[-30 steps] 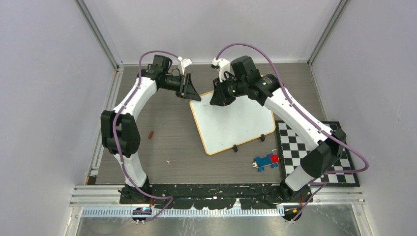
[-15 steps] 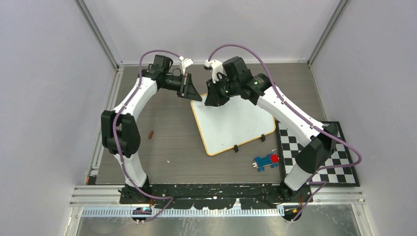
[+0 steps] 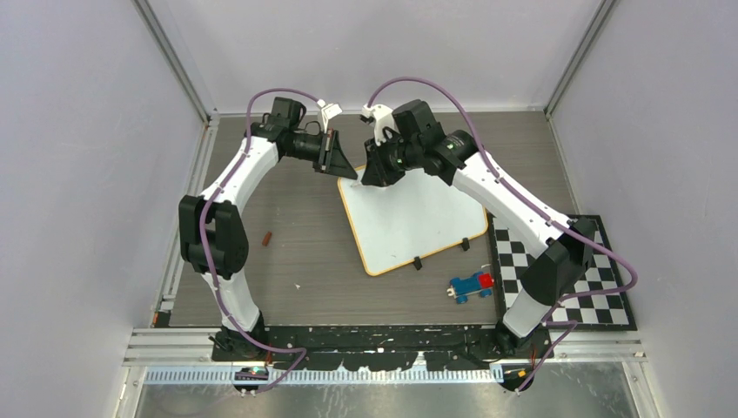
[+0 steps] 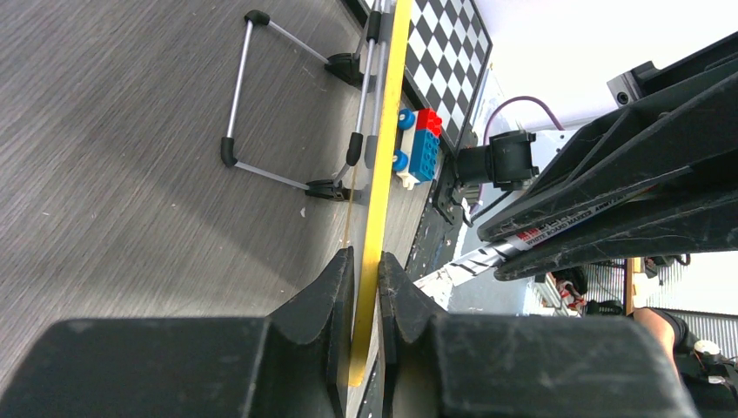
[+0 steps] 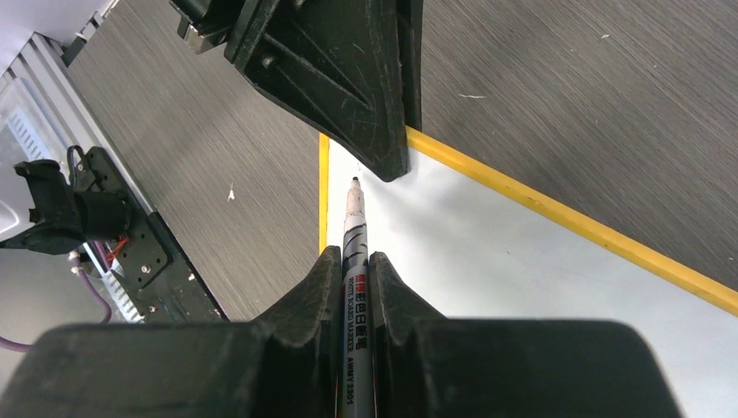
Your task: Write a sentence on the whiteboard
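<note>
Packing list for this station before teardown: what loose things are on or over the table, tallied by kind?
whiteboard: 1
marker: 1
toy block car: 1
checkered mat: 1
small reddish piece: 1
Total: 5

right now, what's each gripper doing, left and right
left gripper: closed on the edge of the whiteboard.
right gripper: closed on a marker, tip just above the board.
</note>
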Controlling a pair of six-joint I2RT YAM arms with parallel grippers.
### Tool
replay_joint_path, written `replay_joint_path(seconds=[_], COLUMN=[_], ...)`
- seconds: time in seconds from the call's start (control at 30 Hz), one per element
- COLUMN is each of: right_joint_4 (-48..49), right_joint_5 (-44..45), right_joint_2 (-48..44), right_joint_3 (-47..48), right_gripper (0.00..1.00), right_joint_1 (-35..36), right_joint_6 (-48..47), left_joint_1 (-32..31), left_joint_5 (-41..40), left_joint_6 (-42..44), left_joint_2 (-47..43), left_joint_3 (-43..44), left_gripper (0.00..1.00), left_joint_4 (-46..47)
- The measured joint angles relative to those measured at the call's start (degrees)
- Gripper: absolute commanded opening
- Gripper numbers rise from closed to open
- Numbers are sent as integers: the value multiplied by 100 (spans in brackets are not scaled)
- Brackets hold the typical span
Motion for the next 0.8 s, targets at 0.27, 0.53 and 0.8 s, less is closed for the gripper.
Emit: replay_joint_path(seconds=[0.27, 0.53, 0.8], right_joint_4=[39, 109, 175], right_joint_5=[70, 129, 81], right_joint_2=[48, 48, 42], right_joint_3=[0, -76, -439], right_gripper=[0, 0, 0], right_joint_1=[0, 0, 20], right_joint_6=[42, 42, 48], left_joint_1=[0, 0, 4], left_joint_5=[0, -2, -74], left_joint_6=[94, 133, 238], left_joint_2=[0, 0, -2], left_joint_3=[0, 0, -13], left_gripper=[0, 0, 0], left_joint_4=[-17, -24, -24])
